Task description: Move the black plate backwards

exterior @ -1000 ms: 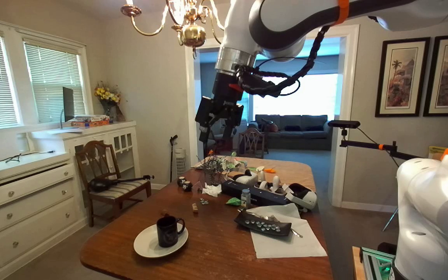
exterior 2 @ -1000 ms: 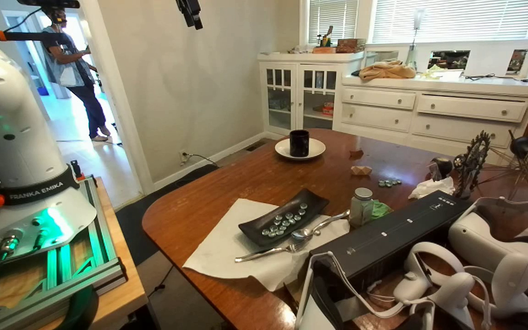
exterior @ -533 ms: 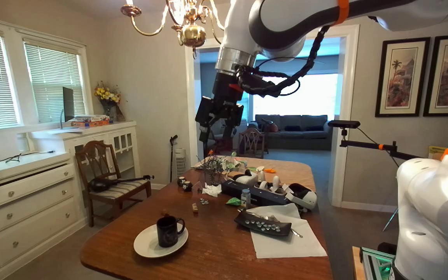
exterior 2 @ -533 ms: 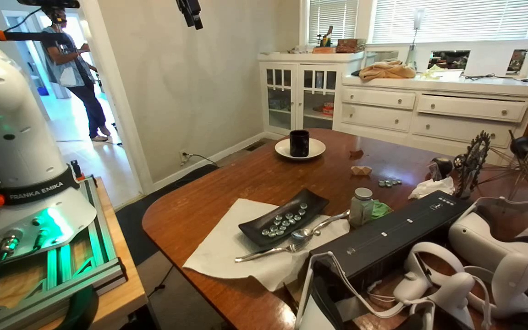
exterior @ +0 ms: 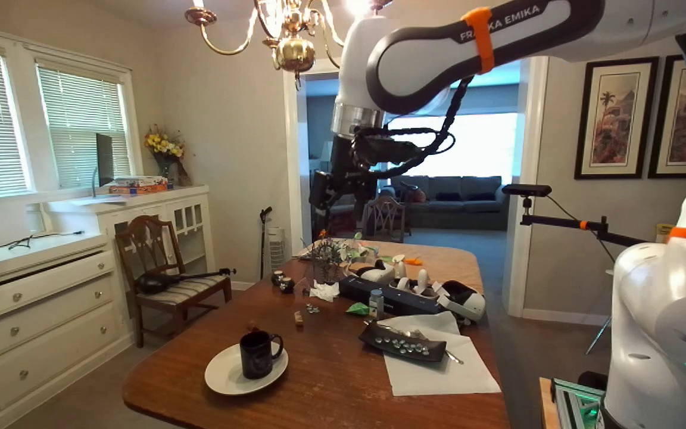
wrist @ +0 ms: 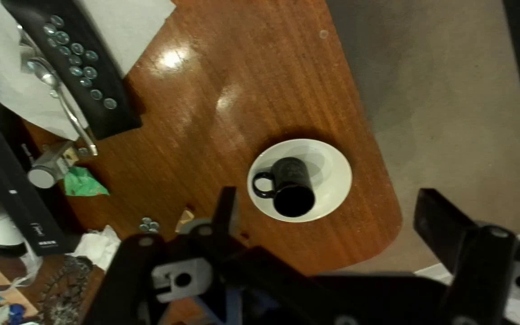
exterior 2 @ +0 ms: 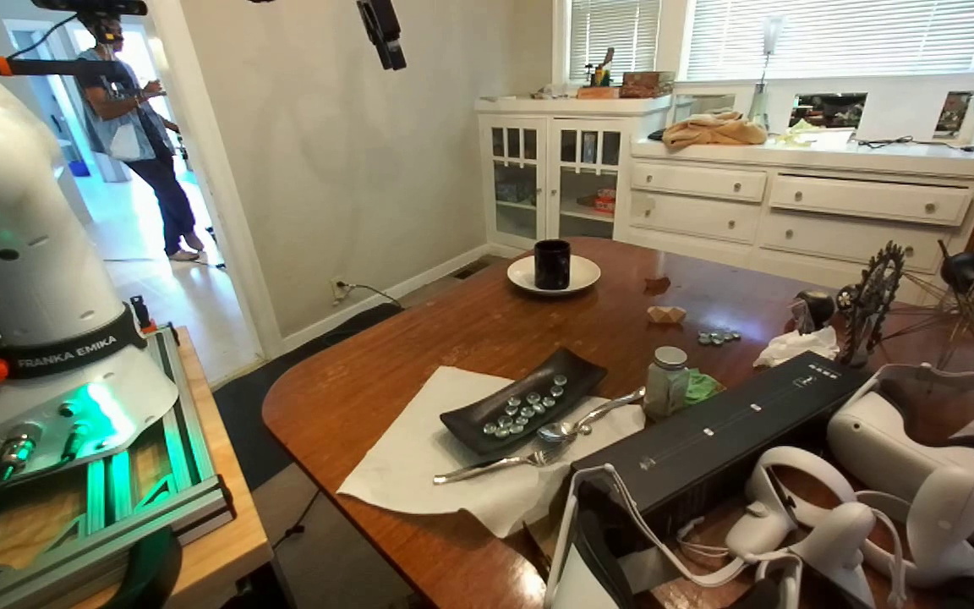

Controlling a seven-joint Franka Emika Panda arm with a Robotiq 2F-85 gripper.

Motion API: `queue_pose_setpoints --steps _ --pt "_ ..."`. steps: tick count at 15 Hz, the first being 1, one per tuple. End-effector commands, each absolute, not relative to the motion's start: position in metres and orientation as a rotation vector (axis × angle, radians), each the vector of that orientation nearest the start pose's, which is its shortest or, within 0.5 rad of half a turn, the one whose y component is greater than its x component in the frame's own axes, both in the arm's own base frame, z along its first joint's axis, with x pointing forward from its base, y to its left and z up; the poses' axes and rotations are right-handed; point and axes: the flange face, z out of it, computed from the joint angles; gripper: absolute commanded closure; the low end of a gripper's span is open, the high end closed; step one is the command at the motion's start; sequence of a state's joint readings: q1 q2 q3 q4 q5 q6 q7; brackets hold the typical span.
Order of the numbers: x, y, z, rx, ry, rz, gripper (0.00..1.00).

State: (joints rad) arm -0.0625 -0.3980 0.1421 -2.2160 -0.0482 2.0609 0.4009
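Observation:
The black plate (exterior: 379, 345) is a flat oblong tray with several clear glass beads on it. It lies on a white napkin (exterior: 438, 378) with cutlery. The plate also shows in an exterior view (exterior 2: 483, 409), and at the upper left of the wrist view (wrist: 107, 77). My gripper (exterior: 341, 219) hangs high above the table, well away from the plate. In the wrist view the gripper (wrist: 327, 196) has its fingers wide apart with nothing between them. Only a part of it shows at the top of an exterior view.
A round white plate (exterior: 224, 375) with a black mug (exterior: 257, 357) stands near the table's end. A glass jar (exterior 2: 667, 385), a long black box (exterior 2: 732, 431) and white headsets (exterior 2: 884, 431) lie beside the napkin. A chandelier (exterior: 295, 55) hangs close to the arm.
My arm has moved in the last half second. The gripper is a little lower, and further right in both exterior views. The black plate and the other objects have not moved.

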Motion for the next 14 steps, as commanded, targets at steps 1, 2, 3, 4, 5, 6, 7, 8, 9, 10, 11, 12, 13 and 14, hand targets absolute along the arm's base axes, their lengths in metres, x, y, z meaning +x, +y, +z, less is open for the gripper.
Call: queue_pose_setpoints --steps 1,2,3,4,5,6,7,8,9,10,11,12,13,14 --pt "0.482 0.007 0.527 -3.224 0.658 -0.336 0.0" --pt "0.488 -0.004 0.518 -3.255 0.708 -0.319 0.0" --pt "0.495 -0.014 0.509 -3.282 0.752 -0.293 0.0" --pt "0.501 -0.024 0.501 -3.313 0.8 -0.279 0.0" --pt "0.509 -0.035 0.49 -3.343 0.85 -0.267 0.0" --pt "0.515 -0.043 0.482 -3.363 0.894 -0.242 0.0" --pt "0.522 -0.054 0.471 -3.391 0.948 -0.232 0.0" --pt "0.527 -0.062 0.462 -3.41 0.99 -0.201 0.0" --pt "0.533 -0.071 0.448 -3.425 1.034 -0.176 0.0" --pt "0.539 -0.08 0.437 -3.436 1.081 -0.163 0.0" --pt "0.544 -0.089 0.422 -3.42 1.135 -0.148 0.0" --pt "0.549 -0.097 0.412 -3.402 1.182 -0.134 0.0" --pt "0.556 -0.105 0.397 -3.365 1.236 -0.12 0.0" --pt "0.56 -0.113 0.387 -3.328 1.313 -0.084 0.0"
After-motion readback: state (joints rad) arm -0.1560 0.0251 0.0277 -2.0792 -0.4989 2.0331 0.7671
